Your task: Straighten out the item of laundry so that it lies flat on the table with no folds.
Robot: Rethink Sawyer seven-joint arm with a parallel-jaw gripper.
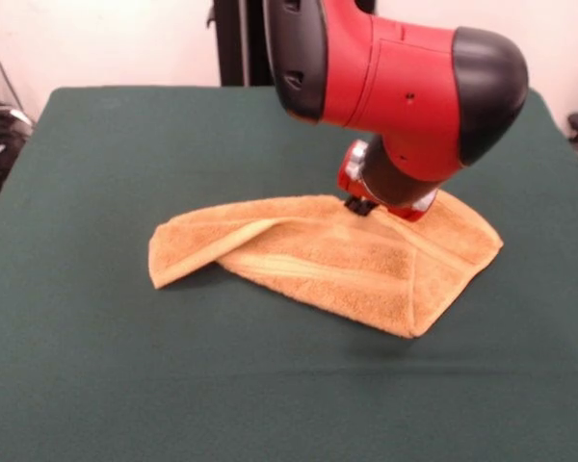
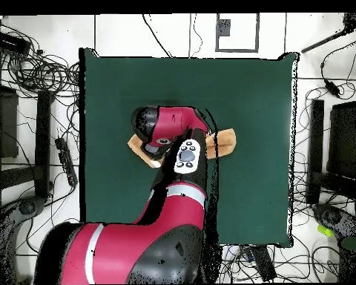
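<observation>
The item of laundry (image 1: 337, 265), an orange-tan towel, lies crumpled near the middle of the green table (image 1: 125, 366). Its left part is folded over, with a stripe band running across the top layer, and its right corner points toward the table's front. My gripper (image 1: 359, 205) comes down at the towel's far edge, right against the cloth, mostly hidden by the red wrist. In the overhead view the arm covers most of the towel (image 2: 225, 141); only its ends stick out on either side, and the gripper is hidden there.
The bulky red and black arm (image 2: 173, 148) hangs over the middle of the table (image 2: 255, 89). Cables and dark equipment (image 2: 33, 133) crowd the floor on both sides of the table.
</observation>
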